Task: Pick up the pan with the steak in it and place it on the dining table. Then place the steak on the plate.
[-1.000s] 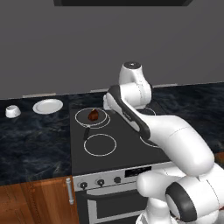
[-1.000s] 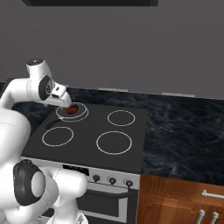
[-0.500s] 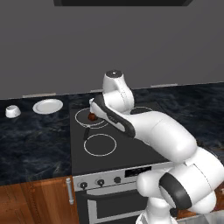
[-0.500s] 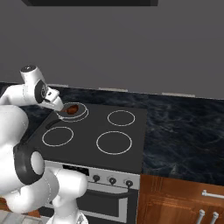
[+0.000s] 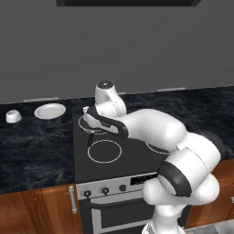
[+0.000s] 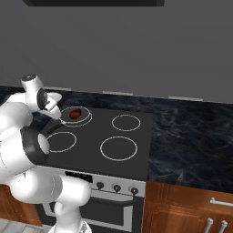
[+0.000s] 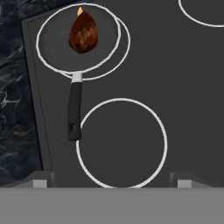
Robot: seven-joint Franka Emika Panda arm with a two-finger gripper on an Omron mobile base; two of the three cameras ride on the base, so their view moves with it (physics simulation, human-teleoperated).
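Dark grey walls back a kitchen run of black white-veined stone counter [image 5: 36,151] over brown wood cabinet fronts, with a flat black glass stove top [image 6: 104,136] set into it; that stove top serves as the landmark for everything else. Four white-outlined burner rings [image 7: 121,143] are marked on it, and a row of small round knobs sits on the steel oven front below.

On the stove top's rear left burner rests the small round shallow frying pan with a dark inside and thin pale rim [image 7: 57,48], also seen in the right base view [image 6: 75,116]. Its short black handle [image 7: 74,111] reaches toward the stove top's front left ring, ending at that ring's edge. Inside the pan lies the lumpy reddish-brown chunk of steak [image 7: 83,33], sitting toward the far side from the handle [image 6: 75,113].

Left of the stove top, on the stone counter near the wall, lies the plain white round flat plate [image 5: 50,110], and farther left a small white cup-like bowl [image 5: 13,116].

The white arm bends low over the stove top's left half. Its two-finger gripper [image 7: 111,180] hangs above the front left ring, fingertips [image 7: 40,183] spread wide apart with nothing between them, clear of the pan handle.
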